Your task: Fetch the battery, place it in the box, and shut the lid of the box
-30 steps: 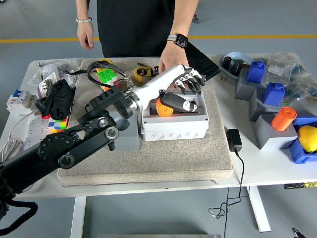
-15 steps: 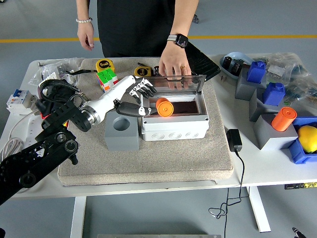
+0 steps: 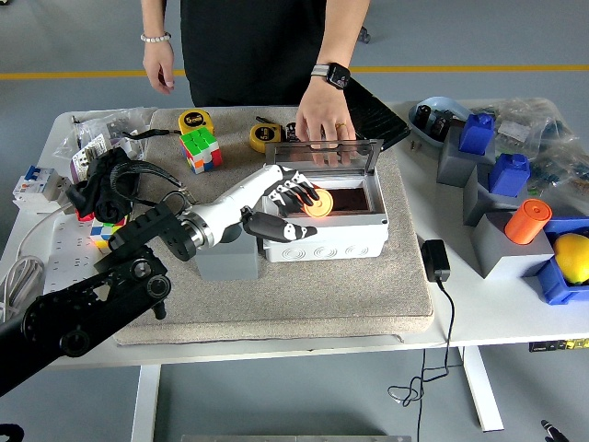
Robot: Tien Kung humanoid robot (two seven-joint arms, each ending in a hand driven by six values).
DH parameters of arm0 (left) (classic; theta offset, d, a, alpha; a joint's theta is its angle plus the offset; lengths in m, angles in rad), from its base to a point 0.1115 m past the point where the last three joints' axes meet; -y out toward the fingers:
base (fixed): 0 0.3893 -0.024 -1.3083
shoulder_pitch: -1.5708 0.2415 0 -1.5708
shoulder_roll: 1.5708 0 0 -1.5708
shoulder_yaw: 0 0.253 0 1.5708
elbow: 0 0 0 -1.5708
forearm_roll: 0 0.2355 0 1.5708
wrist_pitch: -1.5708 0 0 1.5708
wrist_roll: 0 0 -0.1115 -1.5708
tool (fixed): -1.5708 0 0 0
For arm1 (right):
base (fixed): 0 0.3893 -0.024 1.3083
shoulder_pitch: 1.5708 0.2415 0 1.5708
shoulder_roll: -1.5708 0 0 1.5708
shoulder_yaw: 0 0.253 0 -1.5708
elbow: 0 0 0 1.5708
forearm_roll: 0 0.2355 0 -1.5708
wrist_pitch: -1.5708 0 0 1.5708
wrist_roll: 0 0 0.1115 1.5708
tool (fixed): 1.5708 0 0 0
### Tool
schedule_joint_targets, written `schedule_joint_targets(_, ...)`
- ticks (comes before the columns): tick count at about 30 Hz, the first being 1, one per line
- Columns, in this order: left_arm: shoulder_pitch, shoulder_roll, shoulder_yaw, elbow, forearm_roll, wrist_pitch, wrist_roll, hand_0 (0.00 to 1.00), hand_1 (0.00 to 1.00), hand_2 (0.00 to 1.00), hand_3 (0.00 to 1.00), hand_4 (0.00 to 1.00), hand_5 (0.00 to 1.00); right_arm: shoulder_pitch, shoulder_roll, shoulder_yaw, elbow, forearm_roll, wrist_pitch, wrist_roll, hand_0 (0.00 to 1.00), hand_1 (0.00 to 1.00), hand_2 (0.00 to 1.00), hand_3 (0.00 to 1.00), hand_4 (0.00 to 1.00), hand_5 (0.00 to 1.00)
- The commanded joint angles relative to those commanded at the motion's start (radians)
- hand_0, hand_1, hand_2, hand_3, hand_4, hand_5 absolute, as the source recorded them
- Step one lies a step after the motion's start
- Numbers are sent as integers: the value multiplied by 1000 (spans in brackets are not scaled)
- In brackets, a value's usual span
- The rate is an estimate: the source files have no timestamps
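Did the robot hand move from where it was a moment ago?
Yes. The robot hand went rightward, from beside the box's left wall to over its left edge, fingers now on the orange battery.

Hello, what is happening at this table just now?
The robot's left hand reaches into the open grey plastic box, fingers spread over the orange cylindrical battery lying inside. The box's clear lid stands upright, not yet closed. A person's hand wearing a watch rests behind the lid at the far side. The right arm is not visible.
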Motion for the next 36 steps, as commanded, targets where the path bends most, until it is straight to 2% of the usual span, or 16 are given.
schedule_joint_targets(4,-40,-45,37,35,-16,6,-11,381,601,599,569,877,121,1,-1,-4,1,2,1,-1,668,635,631,532,864,409)
schedule_joint_targets(7,-76,-90,62,78,-42,13,-25,373,599,598,569,875,124,1,-1,-7,1,2,0,0,665,635,632,532,865,410)
schedule_joint_targets(13,-162,-189,127,201,-148,48,-88,385,606,602,574,870,124,-1,2,-11,4,3,-1,3,665,636,632,533,866,411)
schedule_joint_targets(16,-189,-217,145,231,-170,51,-94,385,606,602,574,870,124,-1,3,-8,6,-1,-3,5,665,636,632,533,866,411)
schedule_joint_targets(19,-193,-216,129,202,-170,47,-87,382,605,602,572,870,135,-2,3,3,10,-11,-7,8,664,635,632,532,867,411)
schedule_joint_targets(24,-190,-190,58,115,-152,67,-104,382,605,602,572,870,135,-5,2,2,8,-5,-4,6,664,635,632,532,867,411)
schedule_joint_targets(25,-192,-186,43,106,-145,75,-113,482,670,630,598,900,200,-6,2,1,7,-4,-3,6,666,635,632,533,867,412)
schedule_joint_targets(26,-194,-183,29,101,-135,80,-119,482,670,630,598,900,200,-6,2,0,7,-3,-2,6,666,635,632,533,867,412)
schedule_joint_targets(30,-212,-177,-23,126,-88,78,-102,482,670,630,598,900,200,-5,3,3,8,-4,-2,7,666,635,632,533,867,412)
schedule_joint_targets(31,-218,-177,-32,141,-77,74,-97,780,789,762,721,967,370,-5,3,5,9,-6,-3,8,666,637,633,533,867,412)
schedule_joint_targets(36,-249,-183,-51,223,-20,51,-57,780,789,762,721,967,370,-3,3,5,10,-6,-6,9,666,637,633,533,867,412)
